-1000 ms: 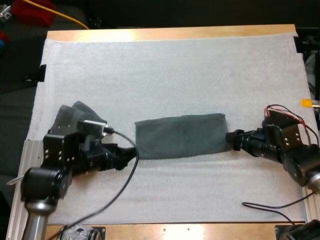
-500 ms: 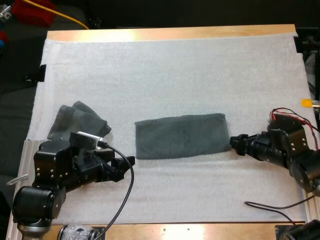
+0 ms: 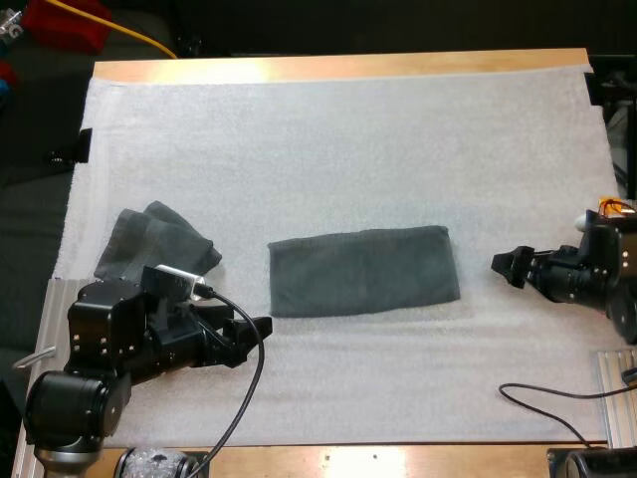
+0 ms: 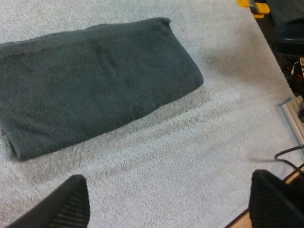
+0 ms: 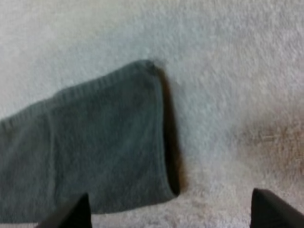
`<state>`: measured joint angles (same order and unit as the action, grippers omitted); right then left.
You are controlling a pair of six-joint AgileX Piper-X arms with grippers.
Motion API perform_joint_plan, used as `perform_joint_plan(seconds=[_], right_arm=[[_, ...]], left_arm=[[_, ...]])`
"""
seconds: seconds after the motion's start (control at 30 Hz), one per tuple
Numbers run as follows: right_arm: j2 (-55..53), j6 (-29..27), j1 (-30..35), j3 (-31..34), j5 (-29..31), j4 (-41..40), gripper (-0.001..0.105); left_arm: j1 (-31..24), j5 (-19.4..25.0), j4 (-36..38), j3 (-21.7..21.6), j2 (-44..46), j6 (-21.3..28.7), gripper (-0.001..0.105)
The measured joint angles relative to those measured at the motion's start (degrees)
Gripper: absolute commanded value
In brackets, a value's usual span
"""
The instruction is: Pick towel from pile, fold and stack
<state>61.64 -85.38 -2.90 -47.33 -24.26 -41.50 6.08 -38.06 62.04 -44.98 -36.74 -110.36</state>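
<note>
Left tool (image 3: 256,332) and right tool (image 3: 507,267), both gaping empty, sit clear of the short edges of the folded towel (image 3: 363,270).

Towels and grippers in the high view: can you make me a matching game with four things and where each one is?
Things:
1. folded dark grey-green towel
2. crumpled dark grey-green towel
3. left gripper
4. right gripper

Places:
A. to the right of the folded towel, apart from it
B. lying flat in the middle of the white mat
C. bunched up at the mat's left side
D. by the folded towel's near left corner, not touching it

Pairs: 1-B, 2-C, 3-D, 4-A
</note>
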Motion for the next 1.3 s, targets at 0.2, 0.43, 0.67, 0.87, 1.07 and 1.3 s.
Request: perform_joint_plan(seconds=[0.2, 0.43, 0.67, 0.87, 1.07, 1.3], right_arm=[[8.2, -0.7, 1.8, -0.2, -8.3, 5.3, 0.066], [17.3, -0.7, 1.8, -0.3, -14.4, 11.2, 0.066], [24.2, -0.7, 1.7, -0.3, -17.7, 16.1, 0.066], [29.1, -1.2, -0.2, -0.3, -18.0, 18.6, 0.066], [31.9, -0.6, -3.6, -0.7, -18.4, 21.3, 0.066], [32.5, 3.8, -7.9, -1.0, -17.9, 24.5, 0.066]], left_arm=[[0.0, -0.5, 0.9, 0.0, 0.0, 0.0, 0.068], [0.0, -1.8, 0.9, 0.0, 0.0, -1.1, 0.068], [0.0, -2.3, 0.9, 0.0, 0.0, -1.6, 0.068], [0.0, -2.3, 0.9, 0.0, 0.0, -1.6, 0.068], [0.0, -2.3, 0.9, 0.0, 0.0, -1.6, 0.068], [0.0, -2.3, 0.9, 0.0, 0.0, -1.6, 0.068]])
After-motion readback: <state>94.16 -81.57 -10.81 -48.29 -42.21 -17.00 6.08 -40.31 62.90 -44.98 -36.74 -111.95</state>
